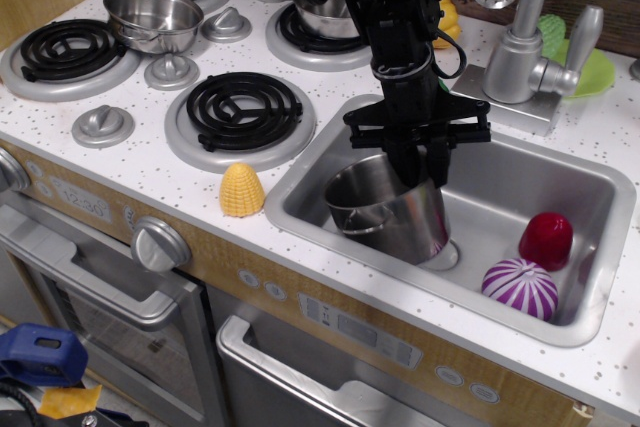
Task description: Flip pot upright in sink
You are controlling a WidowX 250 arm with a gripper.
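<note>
1 striped purple toy, 1 red toy at sink's right end | 1 pot tilted, mouth up-left, in left of sink | 1 gripper pinching pot's right rim, one finger inside pot, one outside | 1 yellow corn left on counter | 1 faucet far right

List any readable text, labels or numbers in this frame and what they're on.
Oven clock display on the stove front panel: digits are there, possibly "12:30", but too blurred to read for certain.
Panel below the sink: pale rectangles and round buttons, no readable text.
The pot, sink, gripper and faucet: no markings visible.
</note>
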